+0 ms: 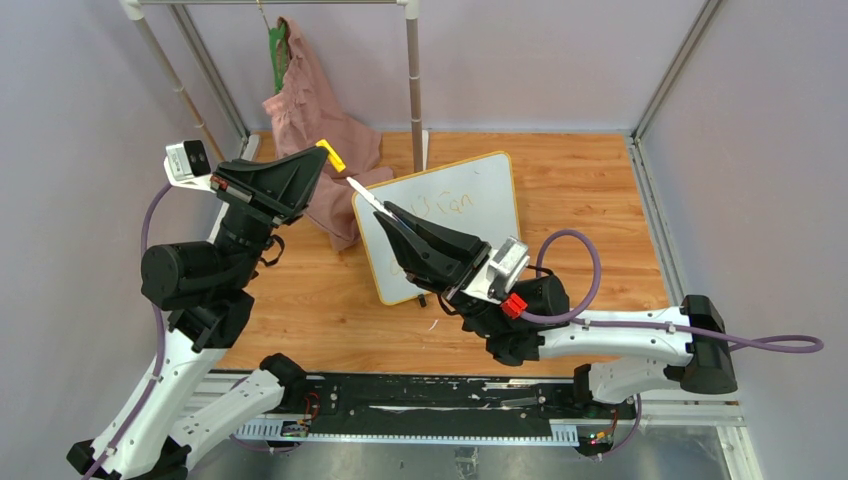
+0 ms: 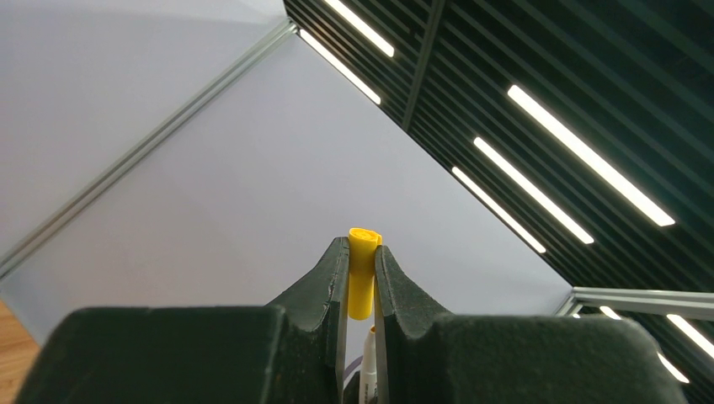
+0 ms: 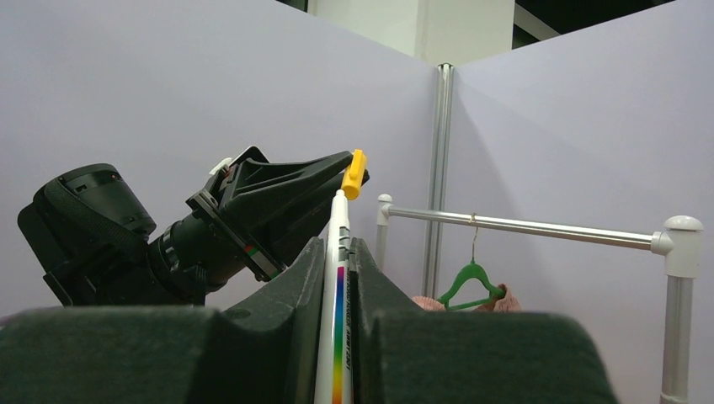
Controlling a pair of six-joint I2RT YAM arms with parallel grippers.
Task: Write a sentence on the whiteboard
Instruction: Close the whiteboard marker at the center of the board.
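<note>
The whiteboard [image 1: 470, 225], glossy white with a yellow-orange frame, lies tilted on the wooden table. Faint orange handwriting, the sentence [image 1: 448, 205], shows on its upper part; my right arm covers the lower part. My right gripper [image 1: 392, 213] [image 3: 337, 246] hangs over the board's left edge, shut on a white marker [image 1: 366, 195] [image 3: 335, 295] with a rainbow stripe. My left gripper [image 1: 322, 152] [image 2: 362, 246] is raised left of the board, shut on the yellow cap [image 1: 332, 156] [image 2: 363, 273] [image 3: 354, 173]. The marker's tip [image 2: 369, 358] sits just under the cap.
At the back left stands a clothes rack [image 1: 414, 80] [image 3: 522, 225], with a pink garment [image 1: 310, 120] on a green hanger [image 3: 471, 284]. The garment drapes down to the table beside the board's left corner. Pale walls close in on three sides.
</note>
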